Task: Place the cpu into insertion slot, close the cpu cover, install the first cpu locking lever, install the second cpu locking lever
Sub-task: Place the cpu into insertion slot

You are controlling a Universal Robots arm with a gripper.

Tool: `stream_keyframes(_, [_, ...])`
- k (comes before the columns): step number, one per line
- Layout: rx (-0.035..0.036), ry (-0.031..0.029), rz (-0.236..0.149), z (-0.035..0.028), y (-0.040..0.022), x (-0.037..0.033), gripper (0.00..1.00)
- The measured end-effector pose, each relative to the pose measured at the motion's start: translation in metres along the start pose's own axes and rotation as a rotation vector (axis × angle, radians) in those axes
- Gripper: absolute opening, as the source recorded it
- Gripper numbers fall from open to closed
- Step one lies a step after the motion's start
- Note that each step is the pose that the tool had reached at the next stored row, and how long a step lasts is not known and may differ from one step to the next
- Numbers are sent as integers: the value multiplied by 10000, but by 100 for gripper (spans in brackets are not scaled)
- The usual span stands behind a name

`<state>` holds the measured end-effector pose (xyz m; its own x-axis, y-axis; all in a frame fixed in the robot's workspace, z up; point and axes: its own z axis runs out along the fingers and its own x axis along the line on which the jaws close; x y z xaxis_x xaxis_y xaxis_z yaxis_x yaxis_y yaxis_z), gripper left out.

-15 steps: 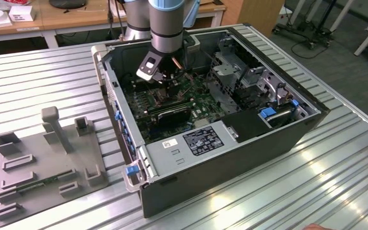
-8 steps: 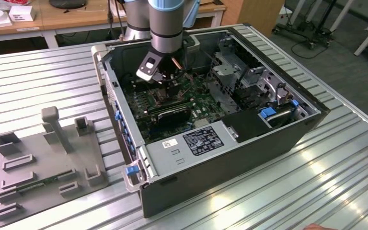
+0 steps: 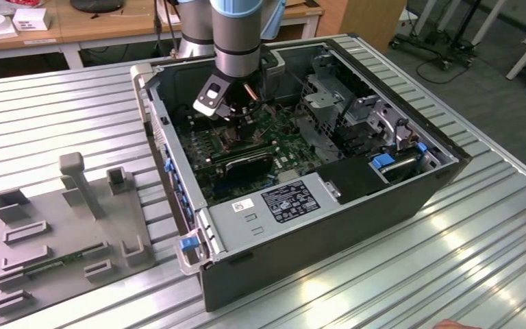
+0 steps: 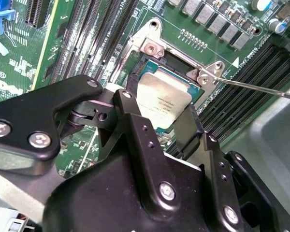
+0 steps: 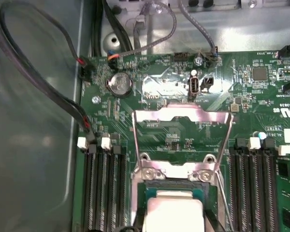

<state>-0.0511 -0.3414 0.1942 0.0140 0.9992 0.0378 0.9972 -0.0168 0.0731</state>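
claw (image 4: 157, 112): pinching the cpu (image 4: 164, 101) by two edges, at 11 o'clock inside the case (image 3: 355, 212)
cpu: sitting in or just over the insertion slot (image 4: 141, 67)
risk: letting go while it's tilting, jamming it crooked in the slot

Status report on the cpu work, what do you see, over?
Gripper shut on cpu, at the insertion slot. Hinged cpu cover standing open. No obstruction seen over the slot.
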Motion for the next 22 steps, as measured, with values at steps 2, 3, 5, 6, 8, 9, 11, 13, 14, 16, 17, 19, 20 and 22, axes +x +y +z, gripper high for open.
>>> stream_keyframes(2, [-2, -1, 31, 1, 0, 0, 54])
stream_keyframes(3, [-3, -1, 34, 1, 0, 0, 54])
stream_keyframes(5, [-3, -2, 44, 1, 3, 0, 54])
stream_keyframes(6, [-3, -2, 44, 1, 4, 0, 54])
stream_keyframes(8, [-12, -1, 43, 1, 4, 0, 54])
stream_keyframes(9, [-22, 0, 42, 2, 5, 0, 54])
stream_keyframes(11, [-39, -1, 42, 1, 4, -1, 54])
stream_keyframes(13, [-62, -2, 42, 0, 3, -6, 54])
stream_keyframes(14, [-72, -1, 40, 0, 3, -10, 54])
stream_keyframes(16, [-92, -1, 40, 0, 1, -17, 54])
stream_keyframes(17, [-99, 1, 38, 1, 0, -18, 54])
stream_keyframes(19, [-102, 0, 38, 1, -3, -19, 54])
stream_keyframes(20, [-102, 1, 38, 1, -3, -19, 54])
stream_keyframes(22, [-102, 0, 38, 2, -3, -20, 54])
